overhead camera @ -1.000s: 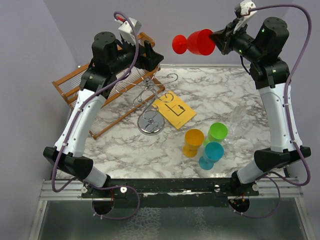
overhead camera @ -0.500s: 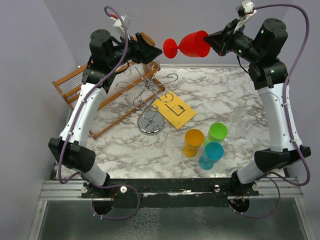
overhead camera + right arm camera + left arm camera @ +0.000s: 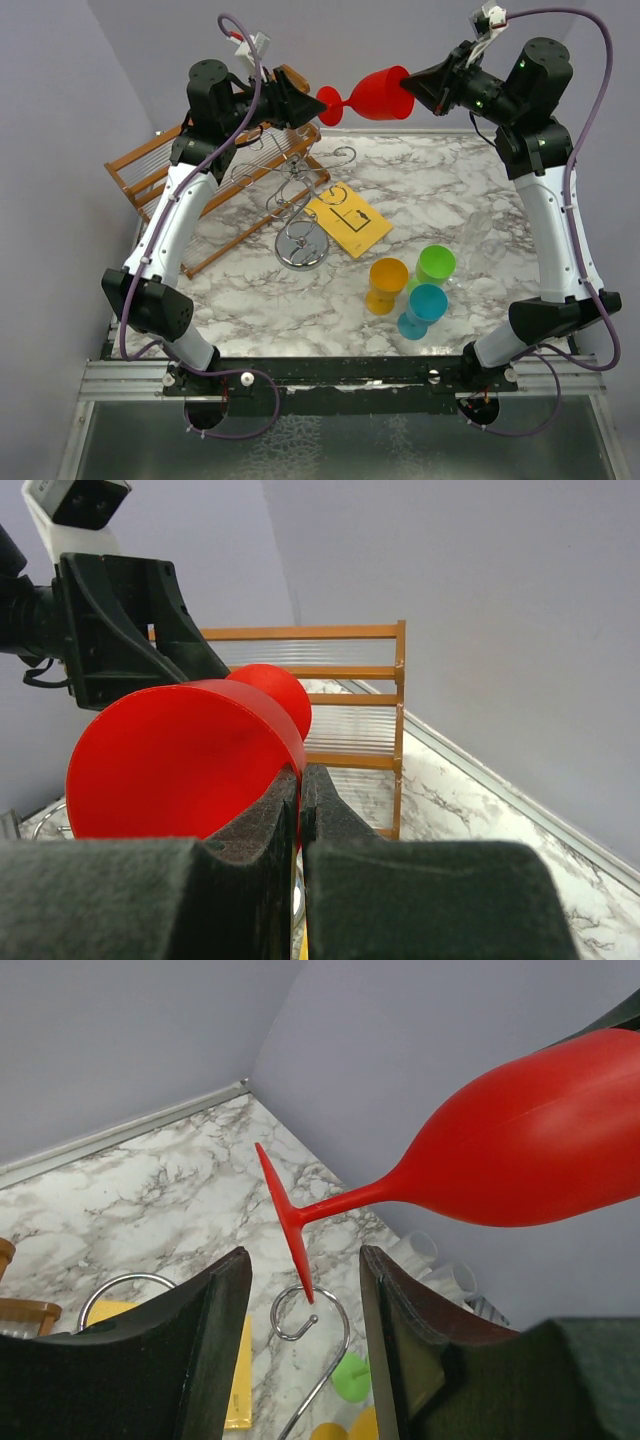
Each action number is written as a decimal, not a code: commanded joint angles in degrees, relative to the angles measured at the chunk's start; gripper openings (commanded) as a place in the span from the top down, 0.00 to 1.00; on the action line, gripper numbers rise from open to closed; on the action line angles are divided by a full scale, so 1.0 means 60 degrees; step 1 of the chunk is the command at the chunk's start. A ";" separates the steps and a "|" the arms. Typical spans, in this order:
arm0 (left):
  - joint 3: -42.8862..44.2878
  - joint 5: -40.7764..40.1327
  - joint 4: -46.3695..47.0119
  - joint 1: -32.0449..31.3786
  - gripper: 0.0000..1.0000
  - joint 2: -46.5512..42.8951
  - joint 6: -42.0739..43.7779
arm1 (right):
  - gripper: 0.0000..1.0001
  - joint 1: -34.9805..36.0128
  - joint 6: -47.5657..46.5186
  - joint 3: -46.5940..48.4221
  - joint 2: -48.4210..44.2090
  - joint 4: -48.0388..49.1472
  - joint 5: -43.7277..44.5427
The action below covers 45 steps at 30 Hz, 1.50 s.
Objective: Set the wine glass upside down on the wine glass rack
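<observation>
Handover, far edge | right gripper [image 3: 418,82] pinches wine glass [image 3: 375,93] rim | left gripper [image 3: 312,106] spread, foot just inside its jaws | advise: advance to stem, clamp squarely, then right lets go.

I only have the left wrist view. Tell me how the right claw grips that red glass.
Observer: The right claw is shut on the wine glass, pinching the bowl's rim wall.
Operator: Now give me the rack's base.
Observer: The wine glass rack stands upright on its round base on the marble table, beside a yellow card.
Operator: Name any cup I'm missing.
Observer: A blue cup stands by the orange cup and green cup, nearest the arms' bases.
</observation>
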 commanded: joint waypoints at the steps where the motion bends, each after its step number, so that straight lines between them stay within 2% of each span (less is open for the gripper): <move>1: 0.0132 0.0001 -0.0114 -0.0068 0.54 0.0081 0.0034 | 0.99 0.0012 0.0194 0.0012 -0.0258 0.0454 -0.0269; 6: 0.0170 0.0050 -0.0129 -0.0129 0.67 0.0164 0.0033 | 0.99 0.0013 0.0211 -0.0117 -0.0365 0.0531 -0.0271; 12: 0.0194 0.0076 -0.0074 -0.0214 0.71 0.0216 -0.0006 | 0.99 0.0013 0.0199 -0.0162 -0.0418 0.0564 -0.0243; 19: 0.0185 0.0084 0.0062 -0.0240 0.89 0.0215 0.0005 | 0.99 0.0005 0.0245 -0.0412 -0.0552 0.0707 -0.0344; 22: 0.0109 0.0088 0.0274 -0.0242 1.00 0.0171 0.0079 | 0.99 0.0013 0.0315 -0.0640 -0.0653 0.0808 -0.0350; 26: -0.0071 -0.0076 0.0425 -0.0230 1.00 0.0011 0.0348 | 0.98 0.0013 0.0295 -0.0931 -0.0765 0.0902 -0.0295; 27: -0.0112 -0.0135 0.0429 -0.0221 1.00 -0.0041 0.0451 | 0.95 0.0013 0.0246 -0.0952 -0.0803 0.0889 -0.0265; 29: -0.0105 -0.0236 0.0409 -0.0204 1.00 -0.0151 0.0641 | 0.80 0.0012 0.0121 -0.1024 -0.0871 0.0863 -0.0233; 34: 0.0089 -0.0404 0.0189 0.0161 1.00 -0.0354 0.0900 | 0.35 0.0013 -0.0174 -0.1118 -0.1100 0.0711 -0.0069; 36: 0.0156 -0.0522 0.0073 0.0415 1.00 -0.0475 0.1032 | 0.20 0.0005 -0.0284 -0.1184 -0.1212 0.0644 0.0048; 38: 0.0174 -0.0678 -0.0046 0.0670 1.00 -0.0656 0.1258 | 0.11 0.0013 -0.0435 -0.1236 -0.1325 0.0563 0.0173; 45: 0.0644 -0.1841 -0.1317 0.1223 1.00 -0.1425 0.3458 | 0.00 0.0013 -0.1581 -0.1582 -0.1569 0.0002 0.0807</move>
